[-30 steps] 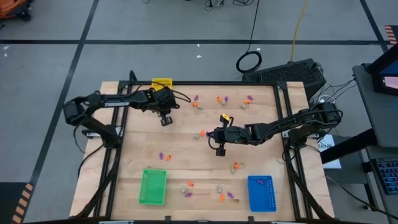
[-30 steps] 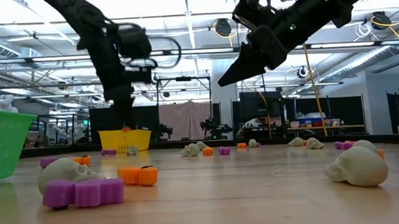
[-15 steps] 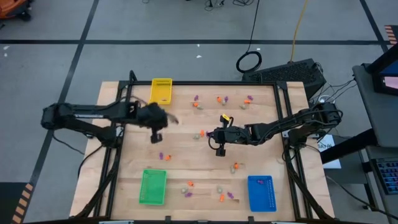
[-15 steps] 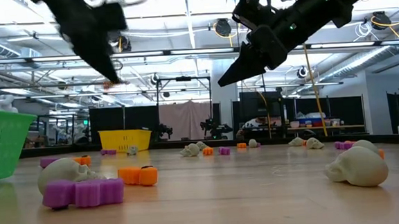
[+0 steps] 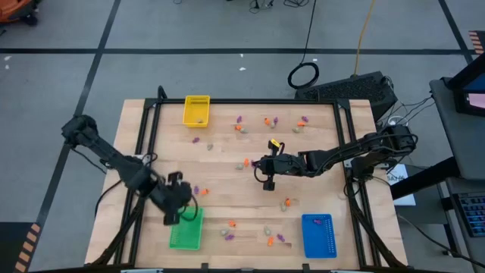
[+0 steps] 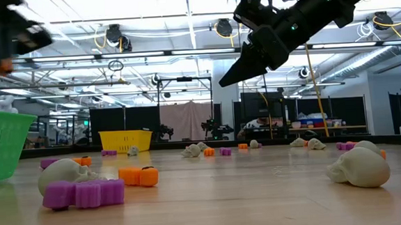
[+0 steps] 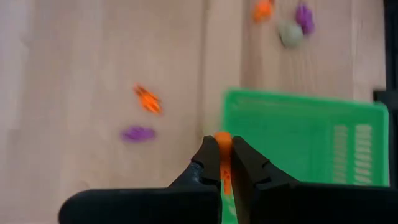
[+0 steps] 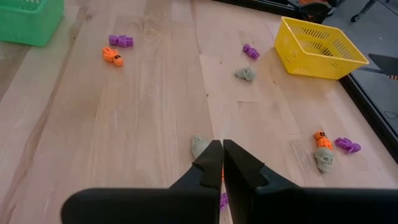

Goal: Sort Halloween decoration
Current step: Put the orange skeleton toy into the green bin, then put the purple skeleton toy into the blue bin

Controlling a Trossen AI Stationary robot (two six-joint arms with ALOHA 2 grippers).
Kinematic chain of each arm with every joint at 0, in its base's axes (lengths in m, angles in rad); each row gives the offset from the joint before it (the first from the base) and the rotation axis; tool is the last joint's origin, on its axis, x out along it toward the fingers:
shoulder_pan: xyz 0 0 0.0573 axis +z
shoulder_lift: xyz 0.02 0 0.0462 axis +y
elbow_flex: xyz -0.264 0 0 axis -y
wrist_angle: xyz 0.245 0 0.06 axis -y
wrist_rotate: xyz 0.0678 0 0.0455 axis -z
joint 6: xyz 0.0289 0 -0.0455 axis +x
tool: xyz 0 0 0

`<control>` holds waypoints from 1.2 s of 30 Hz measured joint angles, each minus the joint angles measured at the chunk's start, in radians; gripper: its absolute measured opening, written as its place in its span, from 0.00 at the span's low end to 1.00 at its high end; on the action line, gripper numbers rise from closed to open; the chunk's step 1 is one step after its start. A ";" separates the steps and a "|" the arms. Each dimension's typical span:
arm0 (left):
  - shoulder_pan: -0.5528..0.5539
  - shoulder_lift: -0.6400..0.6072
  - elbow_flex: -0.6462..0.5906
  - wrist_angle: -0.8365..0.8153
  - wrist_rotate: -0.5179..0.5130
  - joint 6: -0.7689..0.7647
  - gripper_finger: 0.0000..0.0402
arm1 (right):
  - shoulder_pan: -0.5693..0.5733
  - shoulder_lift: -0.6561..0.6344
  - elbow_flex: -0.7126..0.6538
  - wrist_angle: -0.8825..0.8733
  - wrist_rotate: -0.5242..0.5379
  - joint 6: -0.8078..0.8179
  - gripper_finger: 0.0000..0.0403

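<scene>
Jaws of left gripper pinched tight on orange trinket, a small bright piece, long axis running along the fingers, tip poking out past them. It hangs at the far edge of green tray. Right gripper closed, empty, above mid-table, well apart from green tray.

Robotics lab, probably. Grey floor with black tape lines, cable coil upper centre. Low view: open ceiling with pipes, strip lights, further rigs blurred behind the table.
</scene>
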 joint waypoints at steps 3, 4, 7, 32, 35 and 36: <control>-0.068 0.060 0.006 0.007 -0.001 -0.083 0.01 | 0.000 0.000 0.000 0.000 0.000 -0.001 0.00; -0.085 0.081 0.014 0.011 -0.001 -0.102 0.01 | 0.000 0.000 0.000 0.000 0.000 -0.001 0.00; -0.118 0.149 0.037 0.042 -0.005 -0.136 0.01 | 0.000 0.000 0.000 0.000 0.000 0.000 0.00; -0.118 0.381 0.084 0.110 0.114 -0.206 0.36 | 0.000 0.000 0.000 0.000 0.000 0.000 0.00; -0.119 0.359 0.112 0.100 0.126 -0.159 0.35 | 0.000 0.000 0.000 0.000 0.000 0.000 0.00; -0.119 0.344 0.116 0.104 0.118 -0.137 0.33 | 0.000 0.000 0.000 0.000 0.000 0.000 0.00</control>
